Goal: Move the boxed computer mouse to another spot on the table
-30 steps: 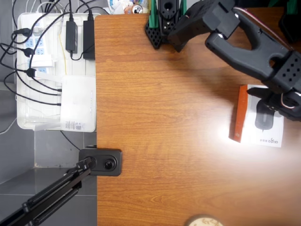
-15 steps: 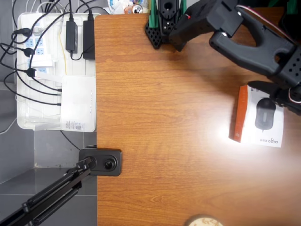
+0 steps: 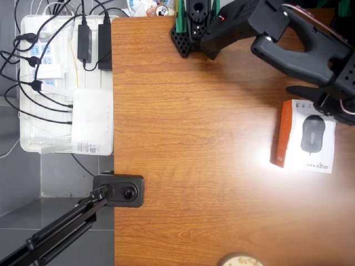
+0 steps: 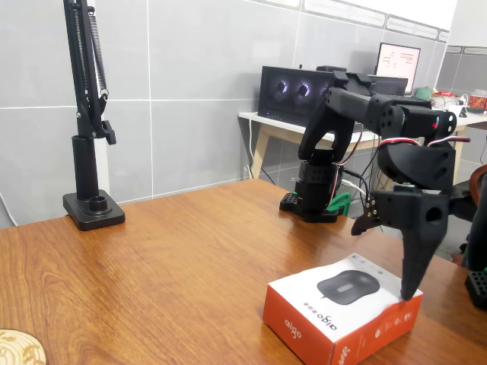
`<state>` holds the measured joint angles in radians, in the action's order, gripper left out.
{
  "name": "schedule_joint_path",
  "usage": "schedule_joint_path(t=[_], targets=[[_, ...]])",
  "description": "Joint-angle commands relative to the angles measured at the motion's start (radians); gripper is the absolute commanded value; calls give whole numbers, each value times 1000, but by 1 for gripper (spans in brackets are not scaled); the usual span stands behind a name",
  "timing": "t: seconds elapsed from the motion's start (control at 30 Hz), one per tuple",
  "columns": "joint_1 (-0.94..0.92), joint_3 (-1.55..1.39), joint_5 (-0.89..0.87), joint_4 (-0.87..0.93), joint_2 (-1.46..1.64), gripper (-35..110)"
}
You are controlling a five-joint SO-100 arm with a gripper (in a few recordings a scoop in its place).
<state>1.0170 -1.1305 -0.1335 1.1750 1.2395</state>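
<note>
I'm hanging over the far right of the tabletop (image 3: 194, 138), my jaws (image 4: 411, 293) pointing down at the back edge of the mouse box (image 3: 306, 136). In the fixed view one finger (image 4: 417, 258) is reaching the box's rear top edge; whether it is touching, I cannot tell, nor how wide my jaws are standing. The box is lying flat, picture side up, its orange side facing the broad bare wood toward the left in the overhead view. That open stretch is running to the tabletop's left edge, where a white tray (image 3: 33, 147) of cables is sitting just beyond and a black lamp base (image 3: 119, 190) is clamping on.
</note>
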Motion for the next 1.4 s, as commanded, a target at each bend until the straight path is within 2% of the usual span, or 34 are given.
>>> schedule_joint_path(t=[0.0, 0.4, 0.7, 0.83, 0.87, 0.97, 1.1, 1.37], targets=[[-2, 6, -31, 2, 0, 87], [-11, -26, -118, -11, -32, 83], [-61, -196, -138, -216, -109, 81], [-91, -198, -140, -219, -118, 64], [-94, -160, -149, -166, -121, 53], [-94, 63, -121, 183, -170, 2], [-100, 129, -71, 196, -146, 0], [-104, 390, -11, 408, -67, 0]])
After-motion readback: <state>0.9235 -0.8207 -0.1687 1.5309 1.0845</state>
